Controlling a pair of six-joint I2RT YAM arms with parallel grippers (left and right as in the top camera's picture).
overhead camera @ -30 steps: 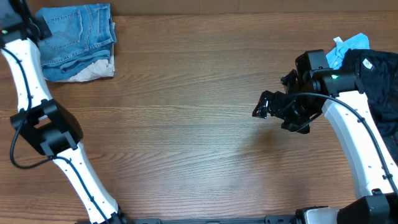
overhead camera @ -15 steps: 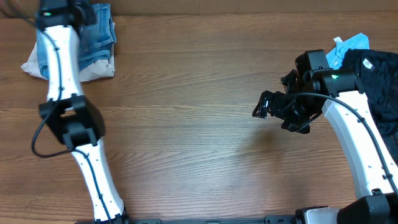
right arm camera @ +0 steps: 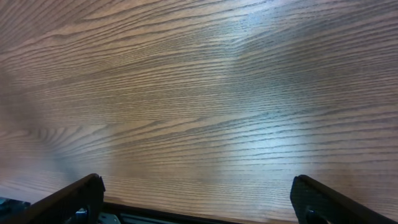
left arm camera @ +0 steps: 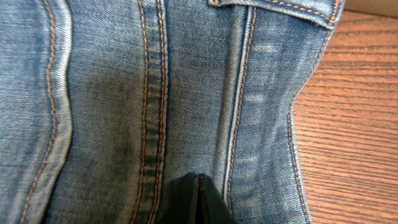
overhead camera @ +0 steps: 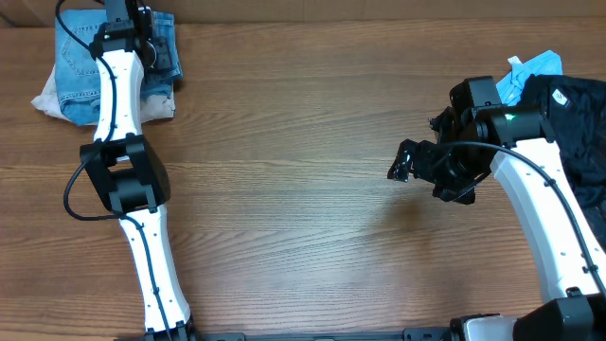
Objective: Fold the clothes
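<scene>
The folded light-blue jeans (overhead camera: 76, 57) lie at the table's far left corner. My left gripper (overhead camera: 140, 21) reaches over their right part, near the far edge. In the left wrist view its black fingers (left arm camera: 198, 202) are pressed together over the denim (left arm camera: 124, 93) beside a stitched seam, with no cloth between them. My right gripper (overhead camera: 407, 161) hovers right of centre above bare wood. Its jaws (right arm camera: 199, 199) stand wide apart and hold nothing.
Cream-beige cloth (overhead camera: 45, 98) sticks out from under the jeans at the left and at the front right. Black garments (overhead camera: 578, 123) with a small bright-blue cloth (overhead camera: 535, 68) lie at the right edge behind the right arm. The wooden table (overhead camera: 284, 189) spans the middle.
The left arm has swung from the far left edge rightward over the jeans. Cream cloth now shows at the pile's left side. The right arm has barely moved.
</scene>
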